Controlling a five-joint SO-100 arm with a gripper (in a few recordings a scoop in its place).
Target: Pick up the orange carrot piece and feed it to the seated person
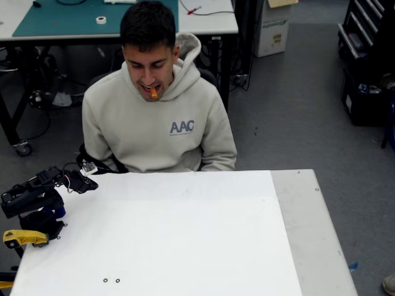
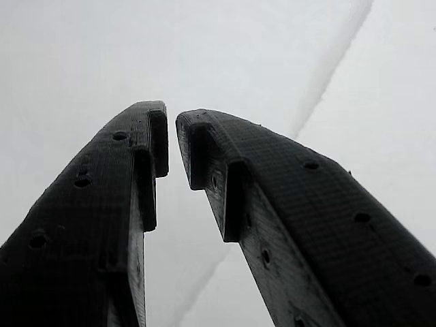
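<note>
white table (image 1: 185,234) fills lower frame, grey strip along its 3 o'clock edge | workbench (image 1: 210,23) at 12 o'clock with green mat (image 1: 68,18), tape roll (image 1: 100,20) on the mat | cardboard box (image 1: 273,28) at 1 o'clock on grey floor (image 1: 296,111) | dark rack (image 1: 364,61) at 2 o'clock

Even, diffuse room light is filling the fixed view — the white table (image 1: 185,234) is reading bright but keeping its edges, with no hard glare. Shadows are staying soft; only a faint one is sitting under the arm at the left edge. Detail is slightly soft and grainy throughout. In the wrist view the pale background is washing out to near white, while the dark fingers (image 2: 102,218) are showing crisp surface texture — lit weakly from above.
</note>
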